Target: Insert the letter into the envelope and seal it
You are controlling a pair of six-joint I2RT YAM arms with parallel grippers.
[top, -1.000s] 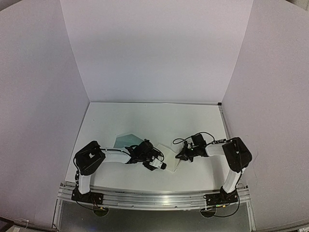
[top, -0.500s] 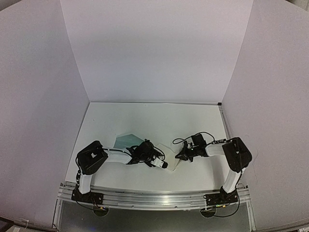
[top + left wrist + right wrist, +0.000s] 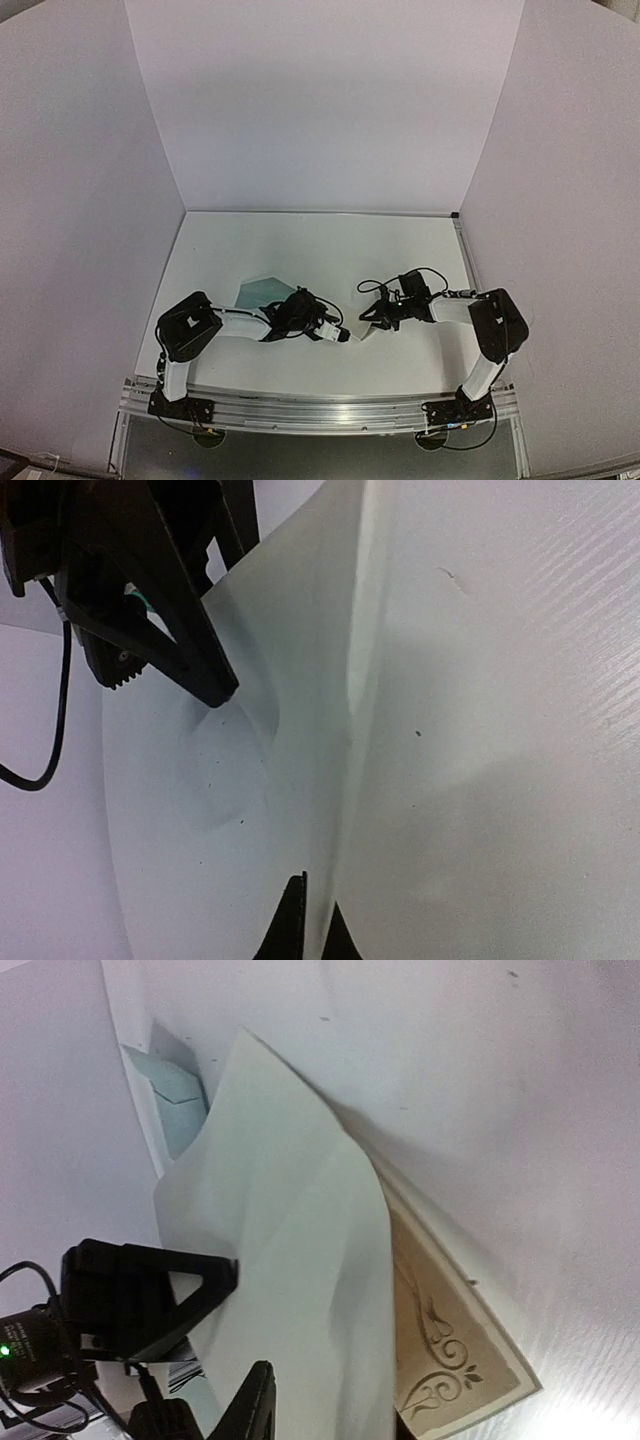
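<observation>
The letter is bent into a loose fold between my two grippers, its pale back up and its tan face with the dark ornament showing underneath. My left gripper is shut on the letter's raised edge. In the right wrist view my right gripper stands open with its jaws astride the fold; one finger shows and the sheet hides most of the other. From above, the left gripper and right gripper face each other over the letter. The teal envelope lies flat behind the left arm.
White walls close the table at the back and both sides. A black cable loops above the right wrist. The arm bases sit on a metal rail along the near edge.
My left gripper has closed on the letter's edge and shifted slightly right. My right gripper's jaws have parted and that arm has drawn a little toward the back.
</observation>
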